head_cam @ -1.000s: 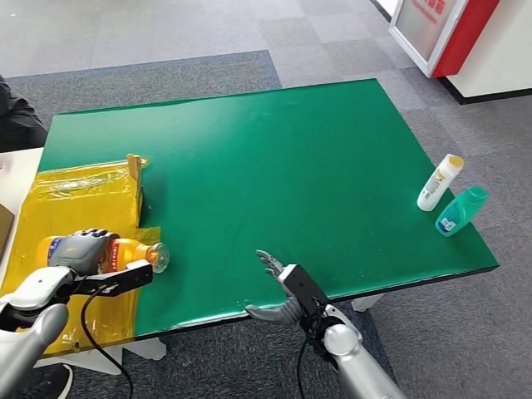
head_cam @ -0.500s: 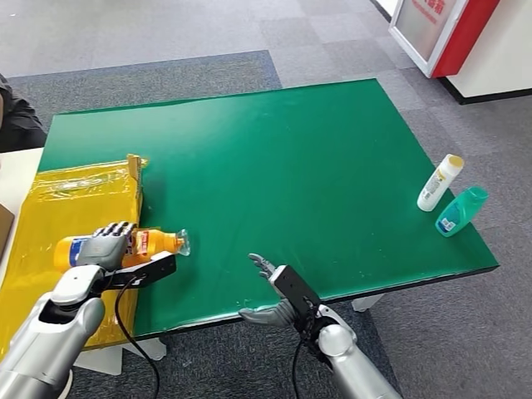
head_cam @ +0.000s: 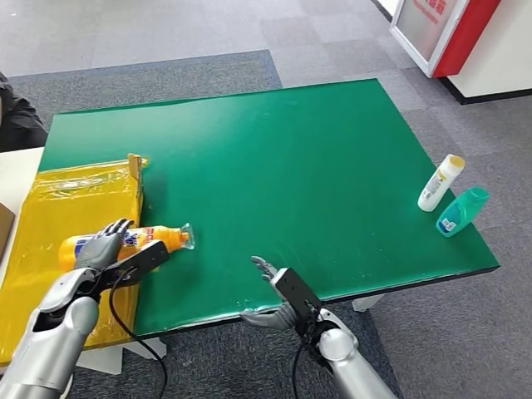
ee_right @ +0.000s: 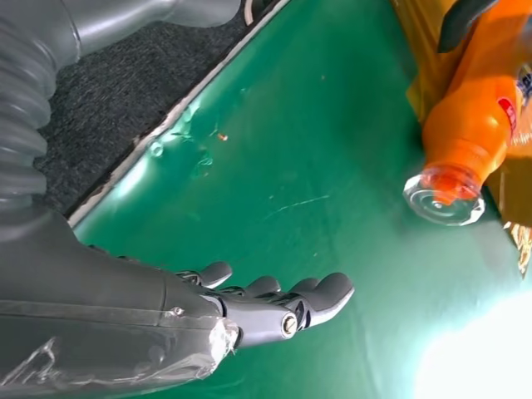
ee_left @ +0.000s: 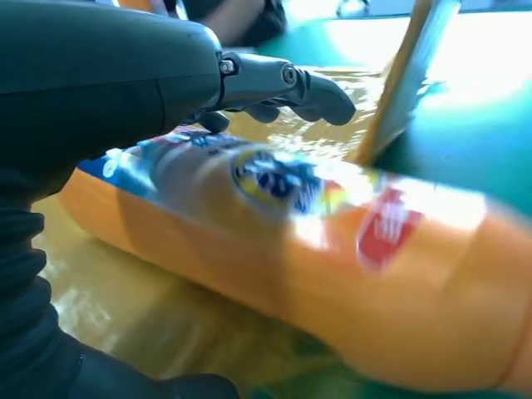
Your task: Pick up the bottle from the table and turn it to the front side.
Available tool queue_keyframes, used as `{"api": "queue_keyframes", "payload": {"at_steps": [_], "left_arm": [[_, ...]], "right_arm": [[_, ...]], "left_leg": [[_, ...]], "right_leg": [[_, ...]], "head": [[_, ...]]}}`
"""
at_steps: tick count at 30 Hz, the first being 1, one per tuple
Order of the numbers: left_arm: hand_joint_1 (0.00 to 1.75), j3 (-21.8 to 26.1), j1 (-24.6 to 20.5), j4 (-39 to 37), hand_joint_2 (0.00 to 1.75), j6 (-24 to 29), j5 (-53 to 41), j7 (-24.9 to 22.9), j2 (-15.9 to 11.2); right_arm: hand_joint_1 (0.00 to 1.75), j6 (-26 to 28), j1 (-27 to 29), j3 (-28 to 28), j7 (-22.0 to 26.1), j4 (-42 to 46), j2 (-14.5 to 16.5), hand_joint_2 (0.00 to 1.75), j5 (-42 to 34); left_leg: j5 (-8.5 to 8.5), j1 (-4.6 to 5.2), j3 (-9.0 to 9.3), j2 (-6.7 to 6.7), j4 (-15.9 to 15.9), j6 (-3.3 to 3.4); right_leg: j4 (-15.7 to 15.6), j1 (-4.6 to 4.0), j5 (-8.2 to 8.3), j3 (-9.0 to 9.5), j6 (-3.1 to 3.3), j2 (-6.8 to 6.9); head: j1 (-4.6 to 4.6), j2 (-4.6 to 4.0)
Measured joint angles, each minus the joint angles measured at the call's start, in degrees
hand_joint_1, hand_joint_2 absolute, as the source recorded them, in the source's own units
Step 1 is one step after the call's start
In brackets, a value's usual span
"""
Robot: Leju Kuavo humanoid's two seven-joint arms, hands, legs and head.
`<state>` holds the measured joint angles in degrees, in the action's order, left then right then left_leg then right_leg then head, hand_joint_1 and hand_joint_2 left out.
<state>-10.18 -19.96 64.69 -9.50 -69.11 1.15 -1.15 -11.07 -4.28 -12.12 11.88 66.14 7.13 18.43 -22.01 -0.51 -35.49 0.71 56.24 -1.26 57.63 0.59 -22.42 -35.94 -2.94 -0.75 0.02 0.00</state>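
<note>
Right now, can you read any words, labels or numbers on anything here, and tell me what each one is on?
None can be read.
Orange bottle: blue and red labels, blurred.
White bottle: print too small.
Teal bottle: label too small.
Red sign: white characters cut off.

I can't read a single word here. The orange bottle (ee_left: 326,249) carries a blue, yellow and red label (ee_left: 276,179), but it is smeared with blur. At the table's right edge nothing helps either: the white bottle (head_cam: 439,183) and teal bottle (head_cam: 461,209) have print too small for me.
</note>
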Motion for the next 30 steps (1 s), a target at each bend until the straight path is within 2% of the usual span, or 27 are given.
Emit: {"api": "queue_keyframes", "payload": {"at_steps": [3,6,10,13,18,24,30], "left_arm": [[0.00,4.41,5.37,6.07,1.75,2.39,14.23,8.10,0.88],[0.00,9.03,11.39,11.64,1.75,3.11,32.14,18.36,2.50],[0.00,15.86,18.24,14.77,1.75,-4.01,53.33,29.51,5.92],[0.00,19.78,21.51,14.88,1.75,-10.04,60.50,34.72,8.26],[0.00,24.09,23.48,13.19,1.75,-17.28,65.29,38.49,10.90],[0.00,24.84,25.02,12.27,1.75,-25.42,68.53,38.87,11.90],[0.00,23.95,26.20,11.52,1.75,-27.14,67.83,38.87,13.34]], "right_arm": [[0.00,0.14,1.42,0.72,1.14,1.14,0.00,1.75,-0.33],[0.00,0.82,2.84,1.02,2.68,2.45,0.00,1.75,-0.50],[0.00,1.92,4.58,1.04,3.71,4.72,0.01,1.75,-0.38],[0.00,2.48,5.47,1.04,3.79,6.07,0.09,1.75,-0.14],[0.00,3.05,6.41,1.04,3.70,7.12,0.28,1.75,0.32],[0.00,3.69,7.23,1.04,4.89,7.51,0.31,1.75,0.62],[0.00,6.85,9.91,1.78,10.07,11.85,0.29,1.75,3.97]], "left_leg": [[-0.10,0.00,0.00,-0.03,0.00,-0.04],[-0.21,0.01,0.02,-0.06,0.00,-0.01],[-0.28,0.00,0.02,-0.06,0.00,0.00],[-0.31,0.00,0.02,-0.05,0.00,-0.03],[-0.33,0.00,0.04,-0.04,0.00,-0.04],[-0.32,0.00,0.05,-0.03,0.00,-0.05],[-0.34,0.00,0.05,-0.03,0.00,-0.04]], "right_leg": [[0.00,0.00,-0.06,-0.01,0.03,-0.05],[-0.01,0.00,-0.16,-0.01,0.03,-0.07],[-0.01,0.00,-0.29,0.01,-0.01,-0.06],[-0.01,0.00,-0.30,0.01,-0.01,-0.06],[-0.01,0.00,-0.29,0.04,-0.01,-0.06],[-0.01,0.00,-0.29,0.04,-0.01,-0.05],[-0.03,0.00,-0.30,0.03,-0.02,-0.05]], "head": [[0.00,0.00],[-0.01,0.00],[-0.01,0.00],[-0.01,0.00],[-0.01,0.00],[-0.01,0.00],[0.00,0.00]]}}
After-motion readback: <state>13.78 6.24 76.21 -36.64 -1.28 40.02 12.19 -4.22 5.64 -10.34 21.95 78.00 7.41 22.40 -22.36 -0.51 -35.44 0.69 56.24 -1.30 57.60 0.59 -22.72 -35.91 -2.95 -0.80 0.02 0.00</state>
